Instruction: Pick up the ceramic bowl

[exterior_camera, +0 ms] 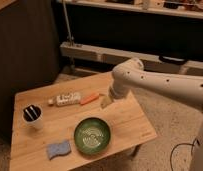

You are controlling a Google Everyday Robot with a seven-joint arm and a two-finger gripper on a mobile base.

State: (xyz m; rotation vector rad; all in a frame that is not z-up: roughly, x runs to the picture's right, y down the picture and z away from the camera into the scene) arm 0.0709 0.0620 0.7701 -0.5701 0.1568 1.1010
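The ceramic bowl [92,135] is round, shallow and glossy green with pale rings inside. It sits on the wooden table [130,120] near the front edge, right of centre. My gripper [106,102] hangs from the white arm [160,82] over the table, behind and a little right of the bowl, above the tabletop and apart from the bowl. The arm reaches in from the right.
A white cup with dark contents [33,117] stands at the table's left. A white bottle [65,99] and an orange carrot-like object [89,98] lie at the back. A blue sponge [59,149] lies left of the bowl. Shelving stands behind the table.
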